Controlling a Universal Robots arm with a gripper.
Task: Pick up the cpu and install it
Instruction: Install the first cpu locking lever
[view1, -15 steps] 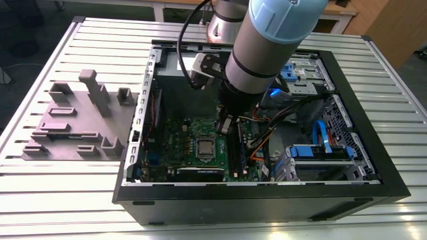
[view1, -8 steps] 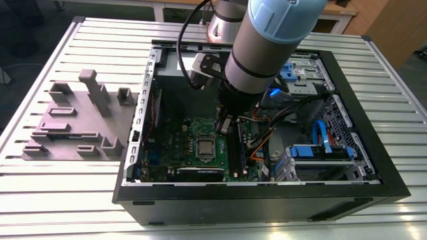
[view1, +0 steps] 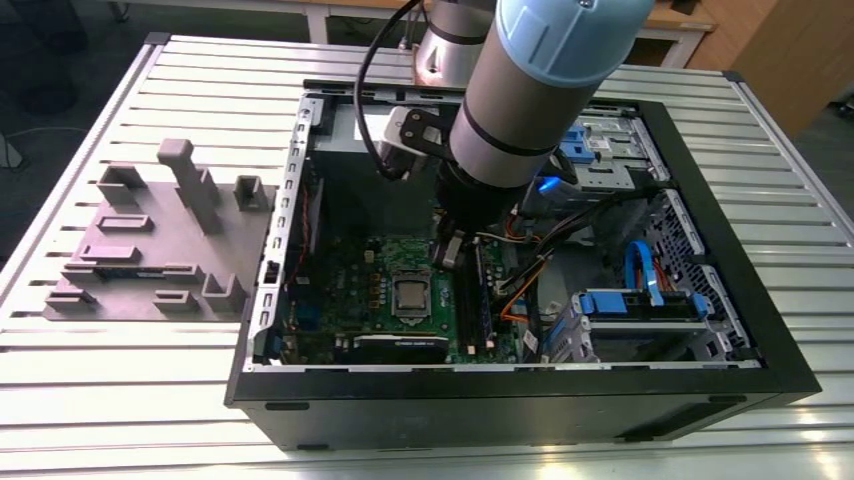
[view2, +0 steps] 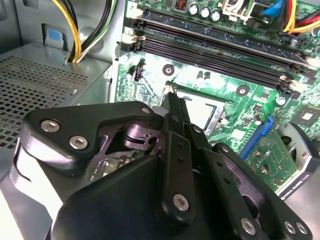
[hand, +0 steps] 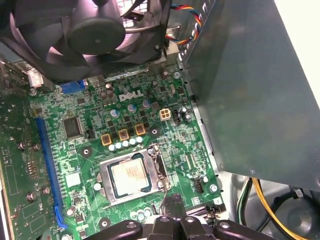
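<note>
You get even, bright light on the ribbed silver table (view1: 120, 400). Inside the black computer case (view1: 534, 410) it is dimmer. Glare washes the green motherboard (view2: 190, 75) in the second wrist view; the black linkage gripper (view2: 172, 97) looms soft-focused.

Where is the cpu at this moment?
The cpu lies in its socket on the green motherboard, inside the open computer case. In the exterior view it sits towards the view's left of the gripper, near the memory slots.
</note>
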